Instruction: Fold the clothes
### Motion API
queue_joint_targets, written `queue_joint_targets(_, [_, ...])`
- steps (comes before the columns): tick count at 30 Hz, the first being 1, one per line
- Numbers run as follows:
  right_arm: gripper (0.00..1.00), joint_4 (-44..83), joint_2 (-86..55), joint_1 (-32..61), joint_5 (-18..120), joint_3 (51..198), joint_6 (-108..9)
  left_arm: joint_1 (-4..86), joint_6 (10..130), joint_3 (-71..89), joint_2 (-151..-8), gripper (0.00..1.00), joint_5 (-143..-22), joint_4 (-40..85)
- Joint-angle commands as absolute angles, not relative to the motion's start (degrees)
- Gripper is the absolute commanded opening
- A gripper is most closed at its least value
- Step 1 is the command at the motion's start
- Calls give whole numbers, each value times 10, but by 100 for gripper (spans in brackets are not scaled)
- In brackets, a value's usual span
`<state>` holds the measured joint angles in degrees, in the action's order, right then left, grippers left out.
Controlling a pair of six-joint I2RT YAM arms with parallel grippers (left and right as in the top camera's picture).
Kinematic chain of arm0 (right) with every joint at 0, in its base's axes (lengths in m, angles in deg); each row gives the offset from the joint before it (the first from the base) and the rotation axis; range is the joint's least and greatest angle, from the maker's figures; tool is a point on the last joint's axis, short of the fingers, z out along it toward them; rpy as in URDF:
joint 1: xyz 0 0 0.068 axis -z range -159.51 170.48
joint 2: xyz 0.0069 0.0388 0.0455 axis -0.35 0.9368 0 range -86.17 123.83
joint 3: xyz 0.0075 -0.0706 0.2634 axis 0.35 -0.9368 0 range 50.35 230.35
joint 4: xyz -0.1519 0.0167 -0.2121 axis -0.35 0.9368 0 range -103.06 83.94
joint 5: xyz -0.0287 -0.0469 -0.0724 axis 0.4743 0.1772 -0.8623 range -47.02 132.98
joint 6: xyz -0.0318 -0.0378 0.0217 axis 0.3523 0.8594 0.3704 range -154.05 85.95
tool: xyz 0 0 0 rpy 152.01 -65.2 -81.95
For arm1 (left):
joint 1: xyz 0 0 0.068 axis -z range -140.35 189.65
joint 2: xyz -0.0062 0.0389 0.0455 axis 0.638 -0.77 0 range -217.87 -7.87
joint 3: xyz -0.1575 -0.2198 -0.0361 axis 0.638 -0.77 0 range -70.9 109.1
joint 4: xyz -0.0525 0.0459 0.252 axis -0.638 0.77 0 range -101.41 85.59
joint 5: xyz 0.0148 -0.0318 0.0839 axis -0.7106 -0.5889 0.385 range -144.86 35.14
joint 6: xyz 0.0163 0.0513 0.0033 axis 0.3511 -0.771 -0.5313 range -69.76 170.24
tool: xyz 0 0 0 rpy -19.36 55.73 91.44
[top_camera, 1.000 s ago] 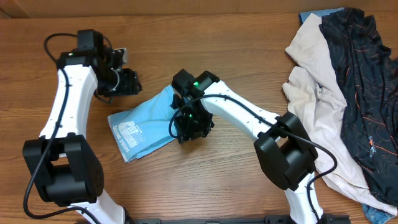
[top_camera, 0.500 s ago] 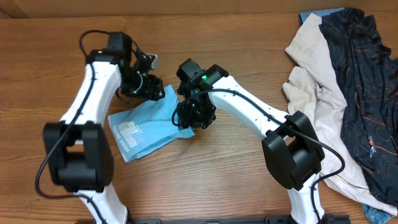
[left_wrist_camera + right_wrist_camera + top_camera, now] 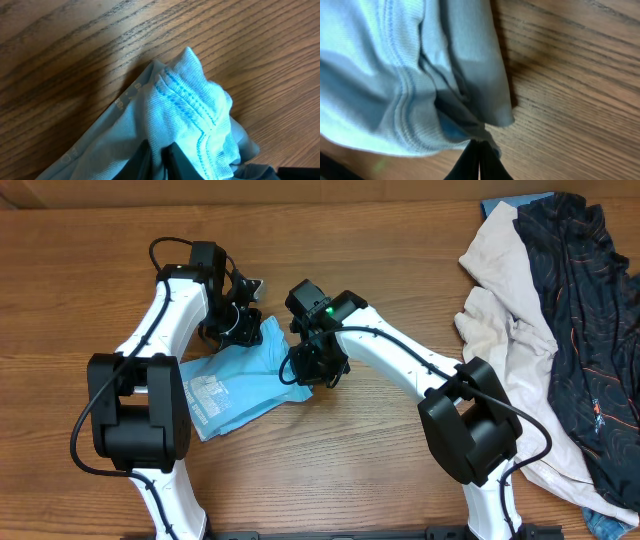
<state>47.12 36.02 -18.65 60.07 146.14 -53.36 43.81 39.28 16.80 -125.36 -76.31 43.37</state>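
A light blue T-shirt, folded into a small packet with white lettering, lies left of the table's middle. My left gripper is at its far corner. In the left wrist view, a bunched hem of the shirt is pinched between that gripper's dark fingers. My right gripper is on the shirt's right edge. The right wrist view shows its jaws pressed together on a tip of the fabric. More clothes, a cream garment and a black orange-lined one, lie heaped at the right.
The heap at the right runs from the far edge to the near edge of the wooden table. A bit of blue cloth shows behind the heap. The left white arm crosses over the table's left half, the right one over its right half.
My left arm swung right from the bare table to the shirt's far corner and closed on it. My right gripper shifted slightly along the right edge and closed there.
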Motion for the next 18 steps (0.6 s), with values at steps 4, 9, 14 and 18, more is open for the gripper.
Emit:
queue_joint_targets(4, [4, 466, 338, -189, 596, 1439, -526, 442, 403, 167, -1257, 11, -767, 429])
queue_joint_targets(9, [26, 489, 337, -188, 616, 1440, -484, 442, 413, 171, -1257, 11, -767, 423])
queue_joint_targets(14, [44, 516, 332, -187, 634, 1453, -456, 442, 414, 171, -1257, 12, -767, 423])
queue_joint_targets(18, [43, 522, 313, -187, 637, 1466, -440, 442, 415, 171, -1257, 12, -765, 427])
